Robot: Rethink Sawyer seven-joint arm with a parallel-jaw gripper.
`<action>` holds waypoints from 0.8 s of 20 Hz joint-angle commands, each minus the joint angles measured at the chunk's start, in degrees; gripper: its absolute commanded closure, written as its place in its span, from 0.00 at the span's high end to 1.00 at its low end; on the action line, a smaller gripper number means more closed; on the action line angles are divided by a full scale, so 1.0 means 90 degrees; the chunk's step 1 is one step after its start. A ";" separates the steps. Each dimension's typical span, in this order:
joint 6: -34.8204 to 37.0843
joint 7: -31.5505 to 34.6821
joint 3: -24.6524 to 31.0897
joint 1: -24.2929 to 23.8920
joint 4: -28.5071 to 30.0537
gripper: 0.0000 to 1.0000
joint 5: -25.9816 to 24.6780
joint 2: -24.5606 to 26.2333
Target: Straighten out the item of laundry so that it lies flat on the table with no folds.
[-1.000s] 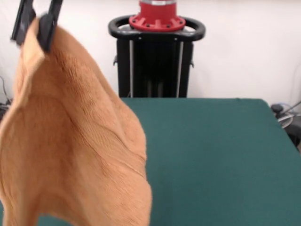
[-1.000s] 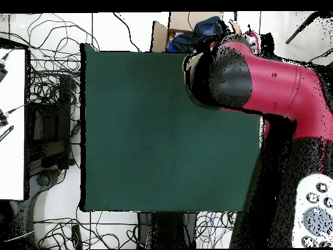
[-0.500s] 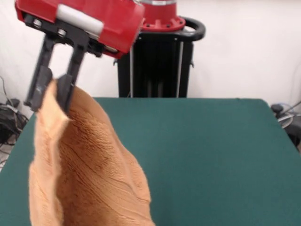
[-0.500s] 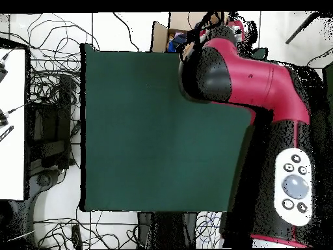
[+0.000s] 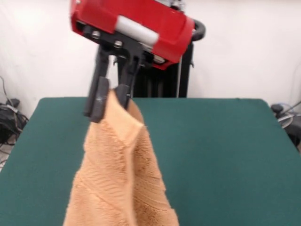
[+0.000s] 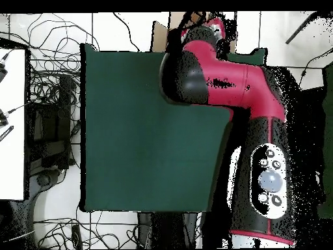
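Observation:
The item of laundry (image 5: 120, 174), a peach-orange terry towel, hangs in a narrow bunched drape from my gripper (image 5: 109, 107). The gripper is shut on the towel's top edge, under the red wrist block (image 5: 134, 23). The towel's lower part runs out of the bottom of the front view, so I cannot tell whether it touches the dark green table (image 5: 221, 155). In the overhead view the red arm (image 6: 214, 84) lies over the far right part of the table (image 6: 143, 130) and hides both gripper and towel.
The black pedestal (image 5: 162, 82) stands behind the table. Cables (image 5: 9, 113) lie on the floor at the left of the front view. From overhead, tangled cables (image 6: 52, 97) and a white surface (image 6: 13, 124) flank the table's left side.
The gripper has carried the towel from the left edge of the front view toward the table's middle. The drape has narrowed. From overhead, the arm has swung left.

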 commanded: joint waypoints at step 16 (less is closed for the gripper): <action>-0.1686 0.1532 0.0050 -0.0350 0.1949 0.00 -0.0018 -0.0051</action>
